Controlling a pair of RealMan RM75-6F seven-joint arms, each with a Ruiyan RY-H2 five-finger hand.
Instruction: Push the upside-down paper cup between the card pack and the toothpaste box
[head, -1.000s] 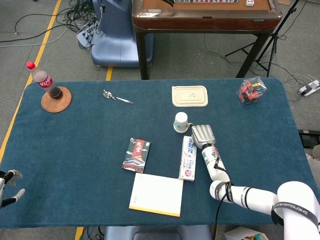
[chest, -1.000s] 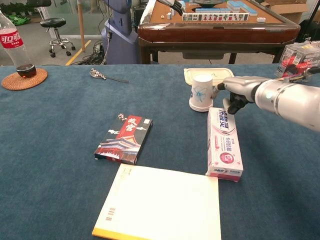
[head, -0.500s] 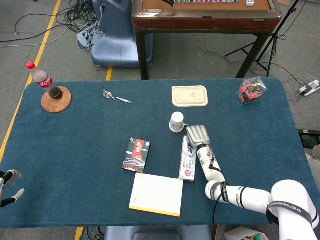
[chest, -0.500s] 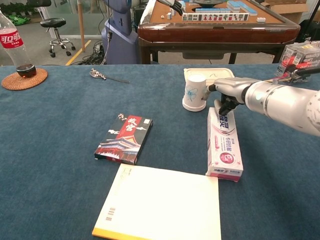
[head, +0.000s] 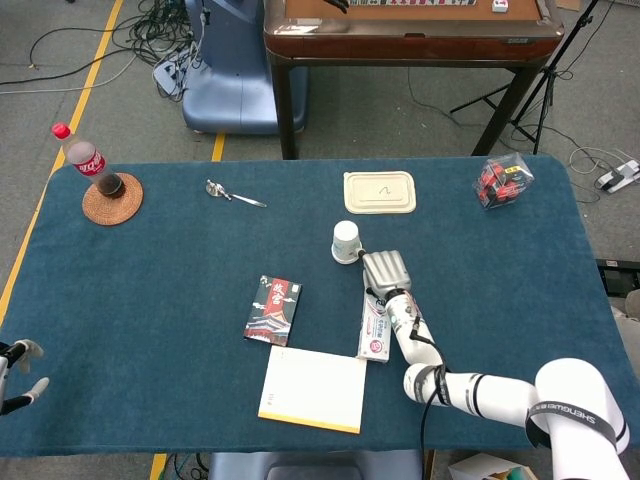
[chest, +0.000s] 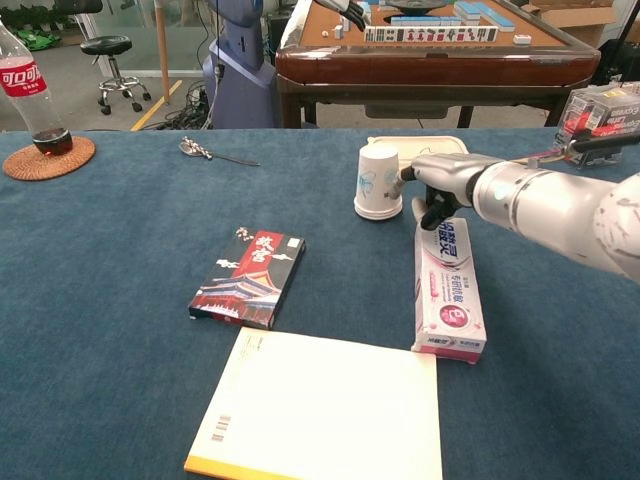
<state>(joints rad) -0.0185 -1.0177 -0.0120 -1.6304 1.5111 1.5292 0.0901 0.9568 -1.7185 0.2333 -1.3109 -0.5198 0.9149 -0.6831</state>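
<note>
The cup (chest: 379, 181) stands upside down on the blue table (chest: 100, 260), beyond the far end of the toothpaste box (chest: 446, 288) and a little to that box's left. The right hand (chest: 437, 184) reaches in from the right, over the box's far end, with its fingertips (chest: 405, 174) at the cup's right side; its fingers are curled loosely and hold nothing. In the head view the same hand (head: 385, 271) sits just in front and right of the cup (head: 346, 242), covering the top end of the box (head: 374, 328).

The card pack (chest: 248, 265) lies flat to the left of the box, with a strip of bare cloth between them. The cup is further back than both, roughly in line with that gap but nearer the box's side. A notebook (chest: 325, 410) lies in front of the box and pack, its far edge near their near ends.

Behind the cup is a lidded tray (head: 380, 192). Far left of the box, a cola bottle (chest: 32, 95) stands on a round coaster (chest: 48, 157), and a spoon (chest: 213, 153) lies between the bottle and the cup. A clear packet (head: 503, 180) sits at the far right corner.

Only the tips of the left hand (head: 18, 375) show at the head view's left edge; its fingers look spread, with nothing in them.
</note>
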